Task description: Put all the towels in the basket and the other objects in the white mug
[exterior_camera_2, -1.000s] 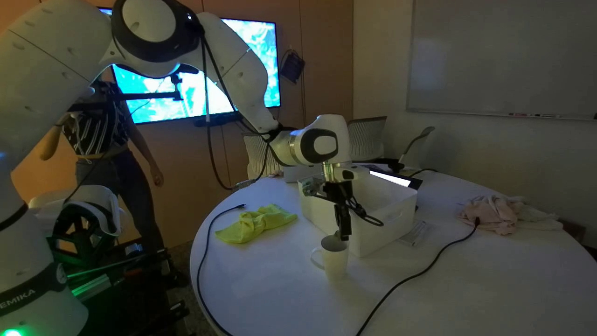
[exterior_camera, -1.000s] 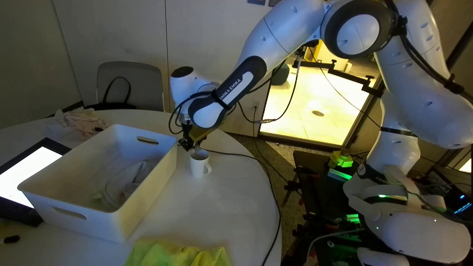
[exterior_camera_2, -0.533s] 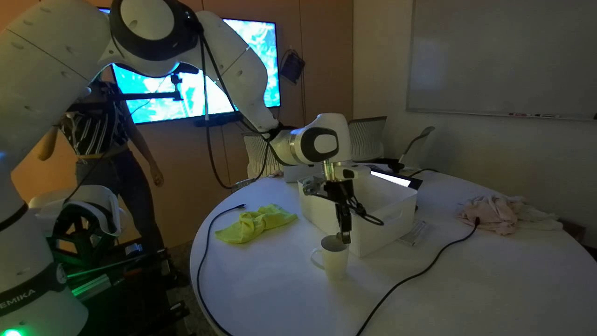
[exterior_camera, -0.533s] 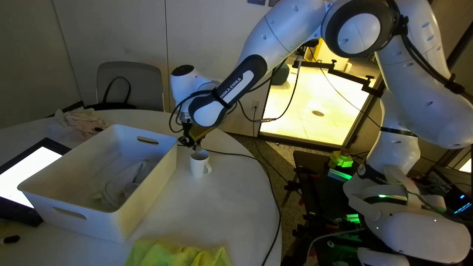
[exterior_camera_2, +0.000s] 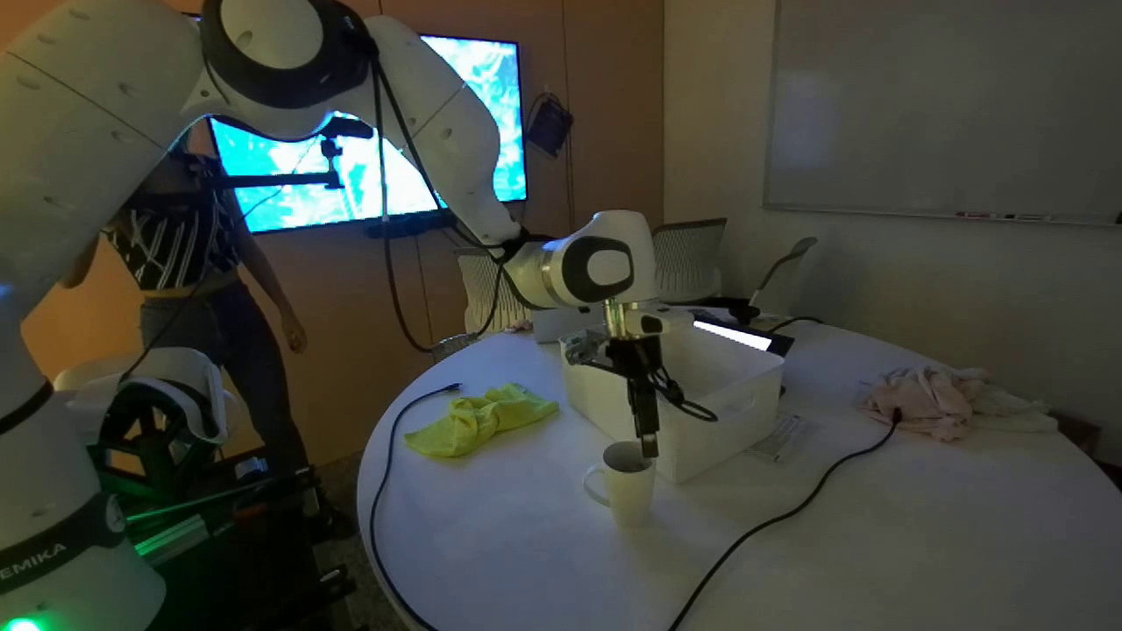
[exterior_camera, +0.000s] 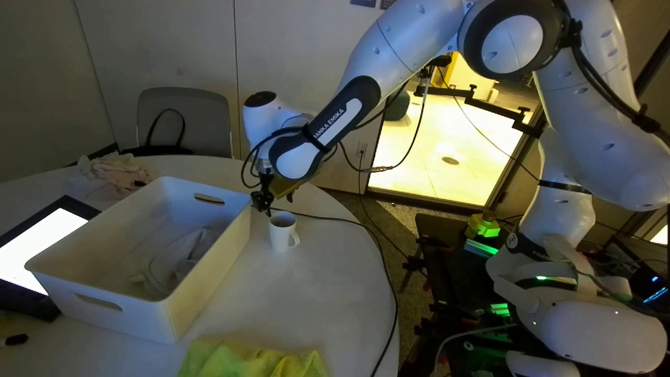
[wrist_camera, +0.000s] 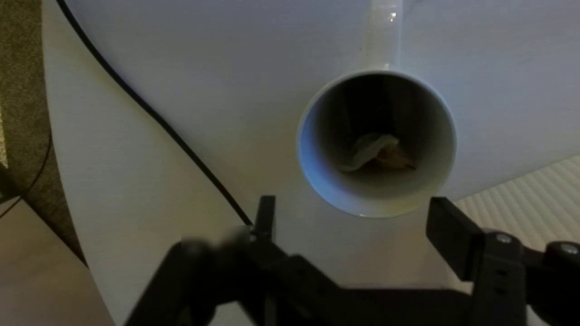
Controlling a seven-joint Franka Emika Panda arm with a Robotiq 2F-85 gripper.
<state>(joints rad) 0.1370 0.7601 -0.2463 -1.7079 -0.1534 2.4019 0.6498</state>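
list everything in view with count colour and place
round table: 1, white, foreground
basket: 1, white, on table
white mug: 1, white, beside basket
crumpled scraps: count unclear, pale and brown, inside white mug
bunched towels: count unclear, whitish-grey, inside basket
loose towel: 1, yellow-green, on table
cloth heap: 1, pink and whitish, on table
flat display: 1, black, beside basket
cable: count unclear, black, along table
chairs: at least 3, grey, around table
handbag: 1, black, at a chair
wall screen: 1, bluish, beyond table
whiteboard: 1, white, beyond table
person: 1, dark clothes, near wall screen
headset: 1, white, beside robot arm
robot arm: 1, white and black, over table
gripper: 1, black, open, near white mug
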